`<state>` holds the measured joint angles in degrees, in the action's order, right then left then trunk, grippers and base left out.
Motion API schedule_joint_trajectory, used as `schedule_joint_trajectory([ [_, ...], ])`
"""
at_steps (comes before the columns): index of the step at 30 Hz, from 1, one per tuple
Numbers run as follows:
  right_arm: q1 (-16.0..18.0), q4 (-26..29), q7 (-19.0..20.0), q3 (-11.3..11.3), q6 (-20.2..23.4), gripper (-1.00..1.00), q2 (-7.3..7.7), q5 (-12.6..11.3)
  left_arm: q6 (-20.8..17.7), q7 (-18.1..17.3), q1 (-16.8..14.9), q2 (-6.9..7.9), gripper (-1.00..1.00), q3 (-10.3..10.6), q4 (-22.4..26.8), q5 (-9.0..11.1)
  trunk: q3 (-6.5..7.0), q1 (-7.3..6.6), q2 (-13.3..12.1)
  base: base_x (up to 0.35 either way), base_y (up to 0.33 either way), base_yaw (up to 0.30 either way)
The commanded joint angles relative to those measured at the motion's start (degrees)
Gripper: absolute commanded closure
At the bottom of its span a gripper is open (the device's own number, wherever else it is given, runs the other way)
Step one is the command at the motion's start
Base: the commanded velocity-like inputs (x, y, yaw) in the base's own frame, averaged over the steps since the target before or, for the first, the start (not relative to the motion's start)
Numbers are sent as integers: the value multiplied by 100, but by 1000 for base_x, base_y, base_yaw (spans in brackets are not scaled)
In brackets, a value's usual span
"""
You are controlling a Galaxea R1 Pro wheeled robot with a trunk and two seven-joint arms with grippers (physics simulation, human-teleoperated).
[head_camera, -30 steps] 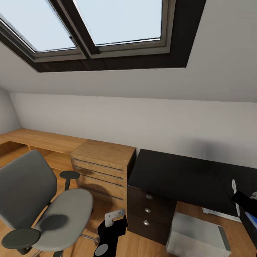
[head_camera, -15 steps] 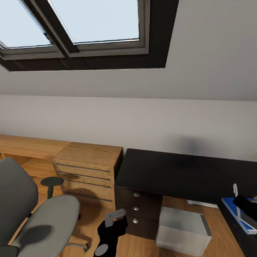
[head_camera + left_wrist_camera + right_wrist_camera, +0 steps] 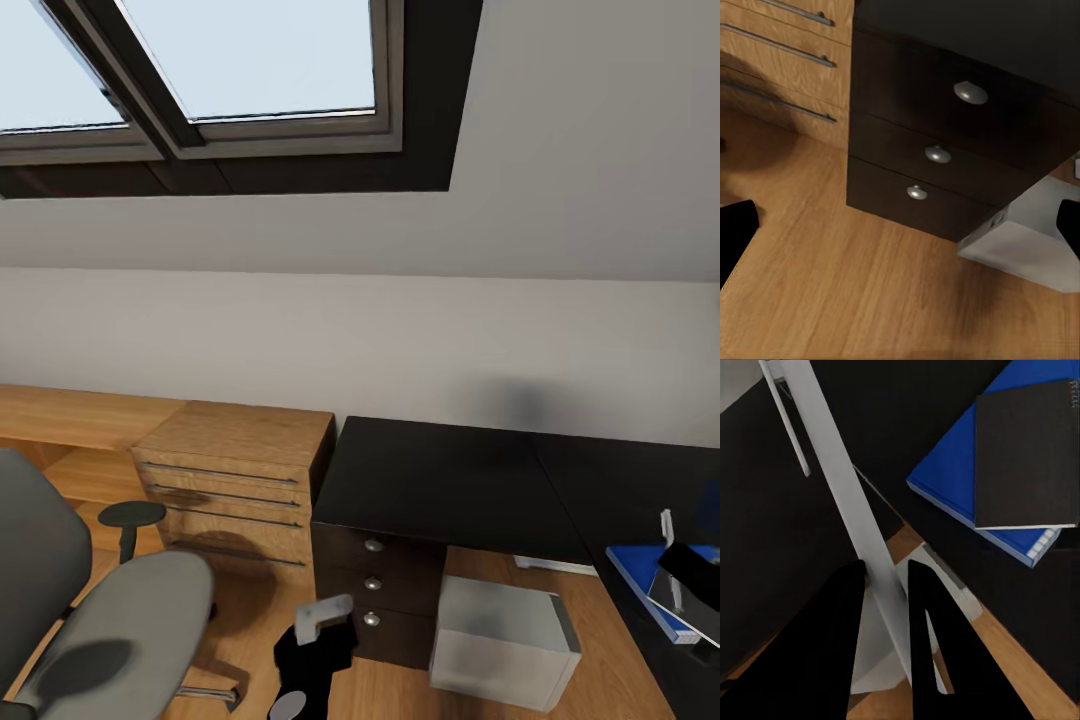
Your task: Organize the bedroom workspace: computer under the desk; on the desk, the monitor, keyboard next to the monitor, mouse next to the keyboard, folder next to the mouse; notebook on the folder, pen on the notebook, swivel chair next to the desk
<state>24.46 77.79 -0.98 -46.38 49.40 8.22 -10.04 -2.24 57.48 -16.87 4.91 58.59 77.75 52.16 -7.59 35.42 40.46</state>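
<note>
White pen (image 3: 844, 510) clamped in my right tool (image 3: 886, 585), notebook (image 3: 1024, 454) just ahead atop the folder (image 3: 952, 472).

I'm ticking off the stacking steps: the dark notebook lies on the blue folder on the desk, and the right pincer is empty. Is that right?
Not quite. The notebook does lie on the folder on the desk, but the right pincer is not empty: in the right wrist view its fingers are closed on a thin white stick, apparently the pen.
</note>
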Motion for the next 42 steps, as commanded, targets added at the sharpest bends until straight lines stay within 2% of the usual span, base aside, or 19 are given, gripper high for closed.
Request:
schedule_joint_trajectory([
  [1,6,0,-9,-2,-58,100,24,-36,-23,31,-9,5,-100,19,-62,17,-10,2,9,0,0,-2],
  [3,6,-4,-8,4,-142,100,39,-32,-19,31,-9,11,-100,24,-141,25,-10,2,9,0,0,-1],
  [7,6,32,-16,10,-307,100,64,-2,-3,27,-9,19,-100,124,-793,32,-10,2,9,0,0,0],
  [11,6,-3,-55,37,-352,100,205,232,274,24,-9,13,-100,543,-1336,48,-10,2,9,0,0,0],
  [14,21,-189,-96,231,-369,100,388,608,846,21,-9,17,-100,924,-1574,55,-10,2,9,0,0,0],
  [17,67,-564,-168,383,-381,100,527,862,1116,21,-9,27,-100,1126,-1654,62,-10,2,9,0,0,0],
  [21,146,-1132,-220,459,-471,100,723,993,1254,24,-9,31,-100,1228,-1763,62,-10,2,9,0,0,0],
  [24,182,-1647,-240,498,-889,100,848,1043,1309,13,-9,15,-100,1274,-1897,62,-10,2,9,0,0,0],
  [30,196,-1971,-241,514,-1074,100,911,1053,1315,21,-9,7,-100,1291,-1990,65,-10,2,9,0,0,0],
  [40,200,-2038,-237,516,-1148,100,951,1040,1313,18,-9,2,-100,1300,-2029,60,-10,2,9,71,0,0],
  [42,200,-2039,-236,516,-1150,100,949,1039,1314,18,-9,1,-100,1363,-2033,59,-10,2,9,262,0,0],
])
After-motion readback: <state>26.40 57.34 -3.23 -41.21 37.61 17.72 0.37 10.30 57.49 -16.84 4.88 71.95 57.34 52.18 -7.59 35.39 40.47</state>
